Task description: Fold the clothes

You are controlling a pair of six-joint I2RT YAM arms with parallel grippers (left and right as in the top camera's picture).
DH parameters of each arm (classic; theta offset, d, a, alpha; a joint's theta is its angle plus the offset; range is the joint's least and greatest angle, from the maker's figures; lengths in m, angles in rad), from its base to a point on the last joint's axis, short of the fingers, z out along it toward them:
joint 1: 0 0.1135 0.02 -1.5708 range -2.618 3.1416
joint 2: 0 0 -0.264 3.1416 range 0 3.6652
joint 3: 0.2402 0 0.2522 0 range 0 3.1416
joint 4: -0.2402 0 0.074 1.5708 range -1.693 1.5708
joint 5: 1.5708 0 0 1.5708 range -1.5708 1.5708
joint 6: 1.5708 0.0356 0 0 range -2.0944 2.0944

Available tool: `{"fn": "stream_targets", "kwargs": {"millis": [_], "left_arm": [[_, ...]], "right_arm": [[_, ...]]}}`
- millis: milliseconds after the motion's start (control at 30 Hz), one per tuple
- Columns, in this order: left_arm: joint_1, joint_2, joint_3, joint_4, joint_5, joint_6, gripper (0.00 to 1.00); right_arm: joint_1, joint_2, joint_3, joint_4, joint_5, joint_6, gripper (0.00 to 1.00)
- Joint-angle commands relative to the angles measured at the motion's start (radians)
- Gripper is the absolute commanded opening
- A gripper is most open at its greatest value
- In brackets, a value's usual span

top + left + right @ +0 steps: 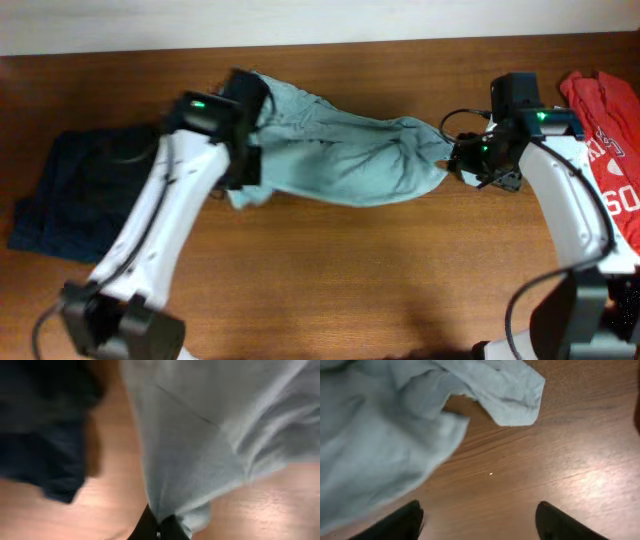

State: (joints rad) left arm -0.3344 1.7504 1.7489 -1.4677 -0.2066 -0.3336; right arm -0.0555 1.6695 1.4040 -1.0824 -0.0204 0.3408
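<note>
The pale teal T-shirt [340, 150] lies bunched across the middle back of the wooden table. My left gripper [245, 165] is shut on the shirt's left end; in the left wrist view the fabric [200, 445] gathers into the black jaws [159, 527]. My right gripper [462, 160] is open and empty just off the shirt's right end. In the right wrist view its two black fingers [480, 520] stand wide apart over bare wood, with the shirt [380, 445] at the upper left, not between them.
A dark navy garment [75, 190] lies at the left, also in the left wrist view [45, 425]. A red T-shirt with white lettering [610, 140] lies at the right edge. The table's back edge meets a white wall.
</note>
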Motion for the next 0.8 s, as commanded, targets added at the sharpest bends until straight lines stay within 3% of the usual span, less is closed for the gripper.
{"fn": "stream_targets", "kwargs": {"millis": [0,267,433,667,767], "left_arm": [[0.062,-0.043,0.078,-0.043,-0.081,-0.006,0.01],[0.164,-0.179,0.087,-0.053,-0.116,-0.01,0.01],[0.166,-0.218,0.087,-0.033,-0.115,-0.01,0.0],[0.166,-0.219,0.087,-0.029,-0.115,-0.01,0.01],[0.166,-0.219,0.087,-0.025,-0.115,-0.01,0.0]], "right_arm": [[-0.024,0.077,-0.003,0.012,0.002,0.001,0.73],[-0.024,0.235,-0.003,0.086,-0.109,-0.014,0.73],[-0.023,0.294,-0.003,0.143,-0.19,-0.014,0.63],[-0.011,0.336,-0.065,0.114,-0.222,-0.045,0.72],[0.005,0.336,-0.13,0.158,-0.251,-0.045,0.64]]}}
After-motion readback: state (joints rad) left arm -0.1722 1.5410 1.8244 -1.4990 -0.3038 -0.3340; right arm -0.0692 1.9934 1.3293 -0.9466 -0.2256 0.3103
